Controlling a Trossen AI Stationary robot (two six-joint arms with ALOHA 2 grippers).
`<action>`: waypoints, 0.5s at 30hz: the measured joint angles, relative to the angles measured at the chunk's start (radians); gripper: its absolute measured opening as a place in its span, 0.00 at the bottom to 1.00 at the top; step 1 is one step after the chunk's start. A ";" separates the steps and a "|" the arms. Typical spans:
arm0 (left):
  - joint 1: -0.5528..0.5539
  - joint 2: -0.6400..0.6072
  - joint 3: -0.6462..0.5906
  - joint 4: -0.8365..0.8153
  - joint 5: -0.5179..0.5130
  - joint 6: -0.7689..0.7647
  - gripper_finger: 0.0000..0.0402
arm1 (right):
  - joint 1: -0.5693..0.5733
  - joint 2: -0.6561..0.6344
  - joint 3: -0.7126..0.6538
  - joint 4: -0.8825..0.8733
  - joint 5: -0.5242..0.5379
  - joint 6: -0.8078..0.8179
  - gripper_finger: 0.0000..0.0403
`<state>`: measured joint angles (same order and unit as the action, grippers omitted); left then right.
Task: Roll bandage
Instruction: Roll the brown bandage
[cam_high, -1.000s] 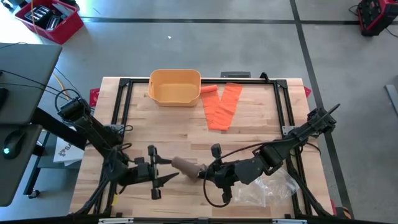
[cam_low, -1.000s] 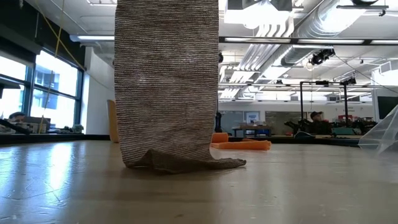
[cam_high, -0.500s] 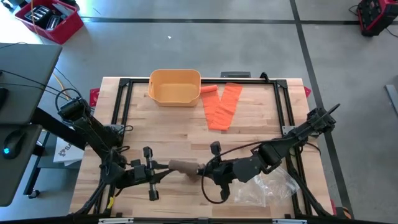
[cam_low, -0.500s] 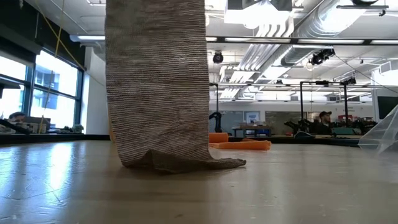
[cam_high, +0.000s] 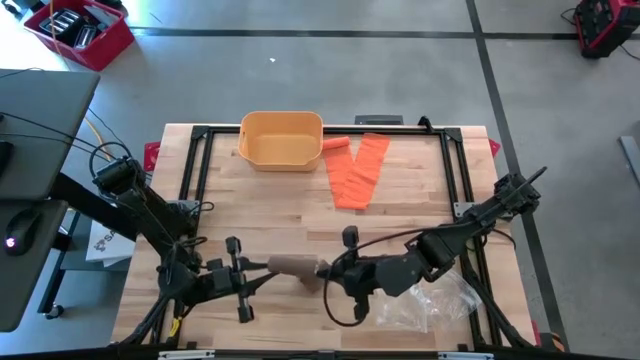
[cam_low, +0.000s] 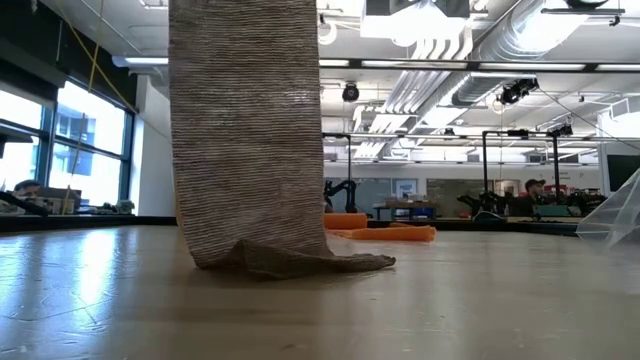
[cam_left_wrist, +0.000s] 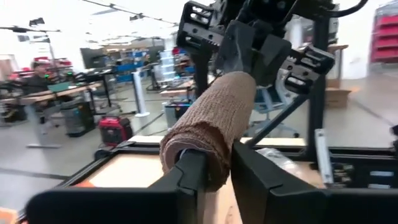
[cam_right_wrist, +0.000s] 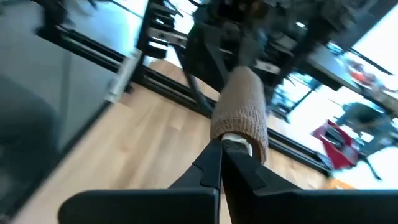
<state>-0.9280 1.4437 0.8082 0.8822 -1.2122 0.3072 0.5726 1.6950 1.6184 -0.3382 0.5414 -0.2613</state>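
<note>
- Left tool sits near the front edge of the worktop, its two fingers pinched on one end of the rolled tan bandage.
- Right tool meets the same roll from the opposite end, its fingers pressed tight together on the core at that end of the bandage, as the right wrist view shows.
- Between the two tools the roll lies roughly level, lifted off the wood, and a loose tan strip hangs down from it.
- From the low view that strip drops as a wide ribbed band, and its bottom end lies crumpled on the worktop.
- An orange basket stands at the far side of the worktop, left of centre.
- Just beside the basket, to its right, lies an orange bandage: a small roll near the basket and a flat strip running toward the middle of the worktop.
- Clear crumpled plastic wrap lies at the front right, partly under the right arm.
- Beyond the worktop, on the floor at the far left, stands a red bin with dark contents.
</note>
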 joint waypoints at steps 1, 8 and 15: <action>-0.005 -0.002 0.000 0.001 -0.023 0.014 0.09 | 0.005 0.000 0.000 -0.017 0.035 0.010 0.00; -0.012 -0.039 0.000 0.006 -0.200 0.158 0.04 | -0.015 0.016 -0.016 -0.182 0.022 0.269 0.01; 0.074 -0.058 -0.063 -0.001 -0.324 0.325 0.03 | -0.078 0.082 -0.260 0.106 -0.220 0.339 0.17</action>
<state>-0.8538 1.3861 0.7453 0.8808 -1.5367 0.6324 0.4947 1.7769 1.3586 -0.2320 0.3217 0.0778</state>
